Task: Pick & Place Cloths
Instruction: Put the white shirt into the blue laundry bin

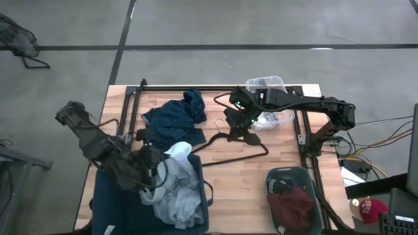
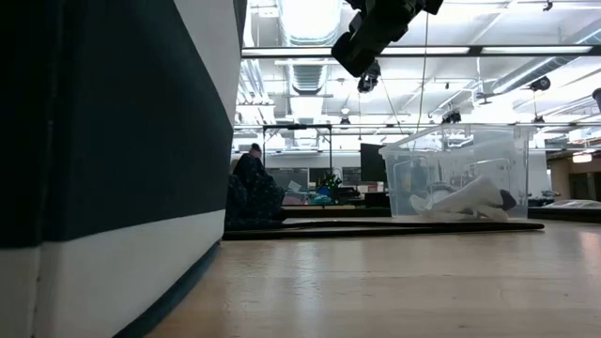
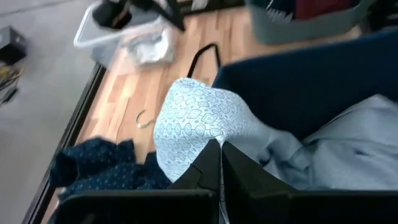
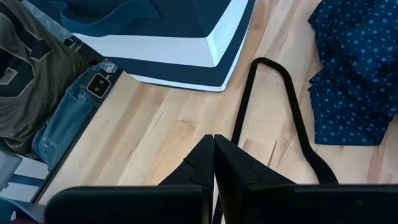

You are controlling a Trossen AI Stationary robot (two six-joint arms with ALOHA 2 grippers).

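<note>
You are viewing the left tool (image 3: pixel 220 163) with its fingers pressed together, clamping a fold of the pale blue-white shirt (image 1: pixel 177 183); that shirt is draping over the rim of the dark blue bin (image 1: pixel 108 199) at the worktop's (image 1: pixel 241 176) near left corner. The right tool (image 4: pixel 214 158) is hovering fully closed and empty above the black hanger (image 1: pixel 232 147), mid-worktop. The navy dotted shirt (image 1: pixel 176 117) is lying just beyond the bin. The maroon piece (image 1: pixel 294 205) is sitting in the grey tub (image 1: pixel 277 175) at the near right
</note>
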